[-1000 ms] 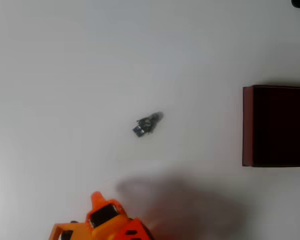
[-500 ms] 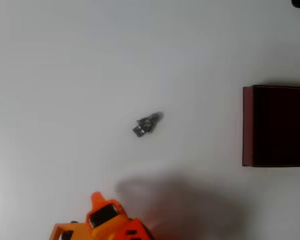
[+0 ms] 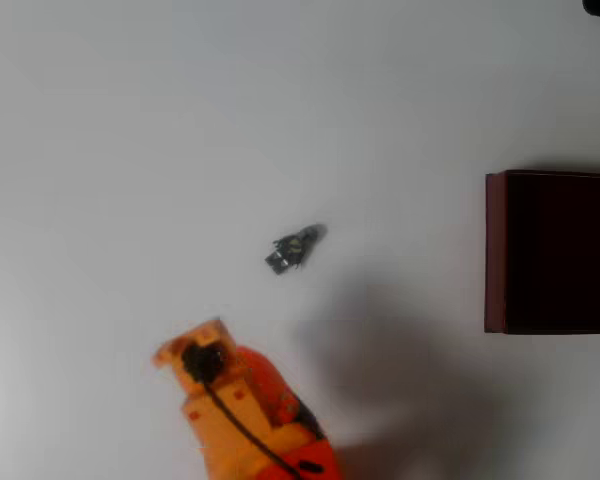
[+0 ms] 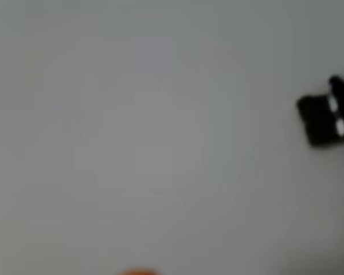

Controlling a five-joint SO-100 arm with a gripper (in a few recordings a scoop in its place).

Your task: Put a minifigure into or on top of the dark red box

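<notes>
Bare white desk [image 3: 130,150] lies open on every side of the minifigure [image 3: 296,246], which rests above and right of the tool [image 3: 192,352]. The dark red box [image 3: 495,250] sits far right at the edge. The orange arm [image 3: 255,420] reaches up from below; the tool's opening cannot be told.

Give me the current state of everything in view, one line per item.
minifigure: lying flat on the table, head toward upper right in the overhead view, untouched; a dark blur at the right edge of the wrist view.
dark red box: open on top, inside looks dark, nothing visible in it, cut off by the right edge.
arm: orange, lower left of the minifigure, apart from it; pincer state cannot be told.
table: white, bare.
</notes>
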